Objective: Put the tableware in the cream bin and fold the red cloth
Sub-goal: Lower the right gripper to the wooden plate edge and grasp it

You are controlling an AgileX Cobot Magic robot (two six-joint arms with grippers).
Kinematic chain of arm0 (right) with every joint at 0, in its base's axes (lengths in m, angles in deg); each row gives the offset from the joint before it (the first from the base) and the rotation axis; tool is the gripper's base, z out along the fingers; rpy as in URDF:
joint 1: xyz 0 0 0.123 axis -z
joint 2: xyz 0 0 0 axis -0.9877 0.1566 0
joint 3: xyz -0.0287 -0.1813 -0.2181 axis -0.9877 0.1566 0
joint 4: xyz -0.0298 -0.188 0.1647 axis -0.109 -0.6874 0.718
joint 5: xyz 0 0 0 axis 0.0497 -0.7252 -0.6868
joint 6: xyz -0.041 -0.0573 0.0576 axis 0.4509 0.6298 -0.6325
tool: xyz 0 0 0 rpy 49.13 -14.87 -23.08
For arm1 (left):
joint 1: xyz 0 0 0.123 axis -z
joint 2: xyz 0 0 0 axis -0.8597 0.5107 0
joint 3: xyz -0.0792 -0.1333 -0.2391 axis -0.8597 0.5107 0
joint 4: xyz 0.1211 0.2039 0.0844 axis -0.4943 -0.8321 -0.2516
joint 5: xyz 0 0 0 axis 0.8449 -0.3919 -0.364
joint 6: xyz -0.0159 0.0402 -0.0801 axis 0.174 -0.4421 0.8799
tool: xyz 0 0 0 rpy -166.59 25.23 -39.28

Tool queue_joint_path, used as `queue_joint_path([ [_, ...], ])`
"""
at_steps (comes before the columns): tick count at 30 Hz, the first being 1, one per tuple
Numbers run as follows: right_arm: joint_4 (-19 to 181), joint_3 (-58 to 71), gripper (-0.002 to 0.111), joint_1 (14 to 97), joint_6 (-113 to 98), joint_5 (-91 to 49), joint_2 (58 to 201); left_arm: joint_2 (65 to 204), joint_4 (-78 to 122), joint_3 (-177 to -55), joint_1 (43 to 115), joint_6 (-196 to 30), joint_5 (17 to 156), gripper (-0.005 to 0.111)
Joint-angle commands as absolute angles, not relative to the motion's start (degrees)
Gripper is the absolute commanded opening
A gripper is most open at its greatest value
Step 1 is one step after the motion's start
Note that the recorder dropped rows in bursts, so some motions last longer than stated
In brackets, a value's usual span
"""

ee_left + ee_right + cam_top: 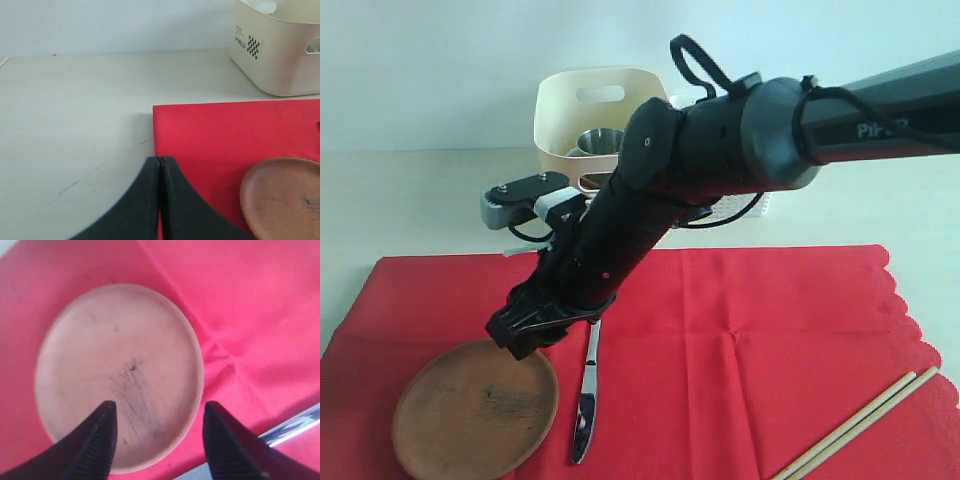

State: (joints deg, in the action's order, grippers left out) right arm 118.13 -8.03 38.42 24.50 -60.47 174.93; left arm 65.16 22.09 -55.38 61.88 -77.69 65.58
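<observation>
With jaws spread wide and empty, the right pincer (159, 407) hovered just above the round wooden plate (100, 350) on the red cloth (250, 300), the silver knife (295, 422) just beside it, so picking up the plate seemed in hand, calling next for a descent onto its rim; the left pincer (160, 167) was closed.

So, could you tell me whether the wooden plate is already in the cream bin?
No, the wooden plate lies on the red cloth, well apart from the cream bin.
</observation>
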Motion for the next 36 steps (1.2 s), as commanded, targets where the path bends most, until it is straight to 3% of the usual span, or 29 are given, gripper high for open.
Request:
queue_joint_path([
  [1,118.1,-7.7,0.051,38.4,25.1,-58.5,177.7,64.8,22.7,-55.2,61.9,-77.7,66.0,0.000],
  [36,127.7,-7.7,0.050,38.4,29.3,-58.8,182.7,64.8,22.7,-55.2,61.9,-77.7,66.0,0.000],
])
